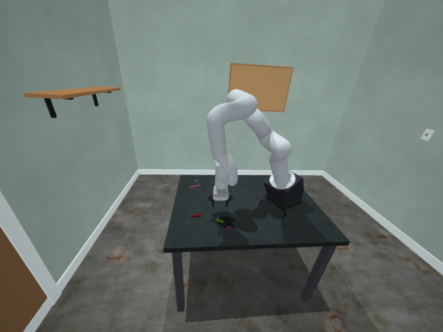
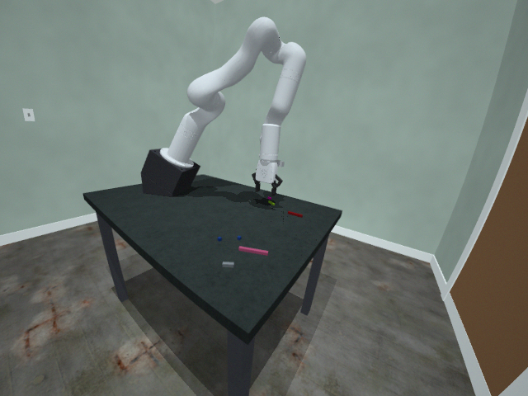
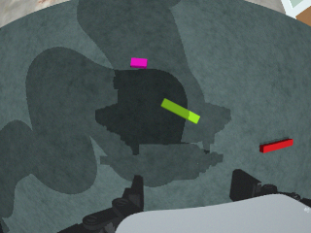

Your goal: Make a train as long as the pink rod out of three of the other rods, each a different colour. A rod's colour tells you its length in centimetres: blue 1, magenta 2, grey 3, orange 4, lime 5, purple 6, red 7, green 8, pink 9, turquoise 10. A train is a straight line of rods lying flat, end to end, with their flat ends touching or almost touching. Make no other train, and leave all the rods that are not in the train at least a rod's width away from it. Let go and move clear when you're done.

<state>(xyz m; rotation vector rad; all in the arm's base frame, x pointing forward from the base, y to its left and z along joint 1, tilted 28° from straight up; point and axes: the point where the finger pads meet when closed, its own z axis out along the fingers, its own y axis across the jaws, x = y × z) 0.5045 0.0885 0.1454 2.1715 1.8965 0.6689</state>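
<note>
My gripper (image 1: pixel 219 205) (image 2: pixel 266 192) (image 3: pixel 189 188) is open and empty, pointing down above the table, near the lime rod. The lime rod (image 1: pixel 219 220) (image 2: pixel 271 203) (image 3: pixel 180 111) lies flat and slanted, partly in the gripper's shadow. The magenta rod (image 1: pixel 228 227) (image 2: pixel 269 198) (image 3: pixel 139 62) lies apart from it, up and left in the wrist view. The red rod (image 1: pixel 196 215) (image 2: pixel 294 214) (image 3: pixel 276 146) lies apart at the right of the wrist view. The pink rod (image 1: pixel 194 186) (image 2: pixel 253 250) and the grey rod (image 1: pixel 196 180) (image 2: pixel 228 264) lie apart at the table's other end.
Two blue rods, one (image 1: pixel 203 188) (image 2: pixel 219 238) and another (image 1: pixel 208 185) (image 2: pixel 239 238), lie apart near the pink rod. The arm's black base (image 1: pixel 284 193) (image 2: pixel 166 174) stands on the dark table (image 1: pixel 297 228) (image 2: pixel 170 230). Shadows of the arm cross the tabletop.
</note>
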